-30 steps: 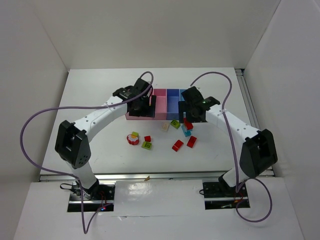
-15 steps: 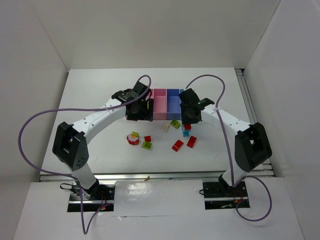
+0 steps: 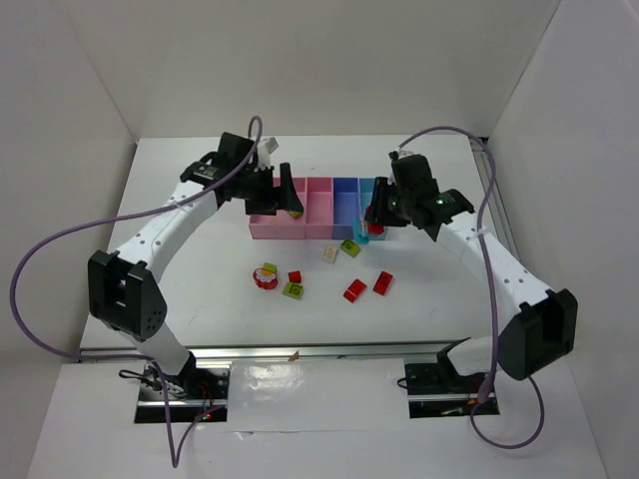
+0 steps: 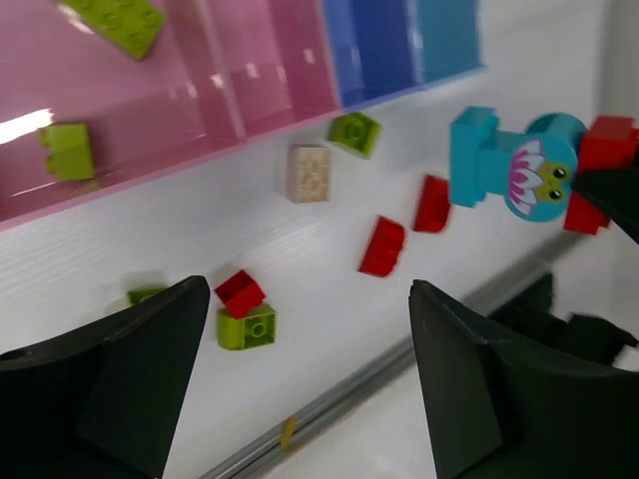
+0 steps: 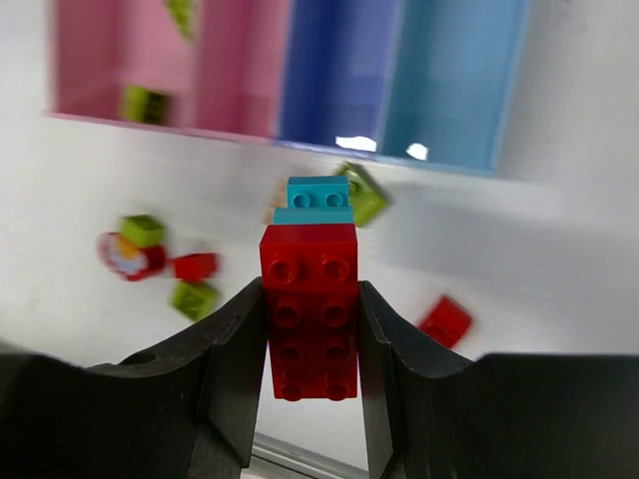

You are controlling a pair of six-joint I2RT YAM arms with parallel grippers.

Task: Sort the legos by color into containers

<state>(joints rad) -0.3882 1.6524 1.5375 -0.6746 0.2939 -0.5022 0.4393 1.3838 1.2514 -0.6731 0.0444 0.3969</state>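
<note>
**Red-and-cyan stack held up by the right arm; left arm empty over the pink bin**

The right fingers (image 3: 376, 218) are clamped on the long sides of a red brick (image 5: 310, 309), which has a cyan brick (image 5: 318, 198) stuck to its far end. From the left wrist, the cyan brick shows a printed flower-and-eyes face. The stack hangs above the counter (image 3: 200, 249), just in front of the right end of the containers (image 3: 318, 208). How high it hangs cannot be told.

The left fingers (image 3: 287, 198) are spread wide with nothing between them, hanging over the wide pink bin (image 4: 150, 100). Two lime green bricks lie in that bin — one at the back (image 4: 115, 18) and one near the front wall (image 4: 68, 150). To its right in the row come the narrow pink bin (image 4: 285, 60), the blue bin (image 4: 374, 45) and the cyan bin (image 4: 444, 35). No bricks show in the parts of these three that are visible.

Loose pieces lie on the counter in front of the row:
- A cream brick (image 3: 330, 253) sits beside a lime brick (image 3: 349, 246), both close to the bins.
- Two red bricks (image 3: 354, 290) (image 3: 383, 282) lie side by side, nearer the arm bases.
- To the left, a small red brick (image 3: 295, 276) sits just above another lime brick (image 3: 293, 290).
- Beside those is the round red-white piece (image 3: 266, 280) — a lime brick (image 3: 270, 268) rests at its top edge.
</note>
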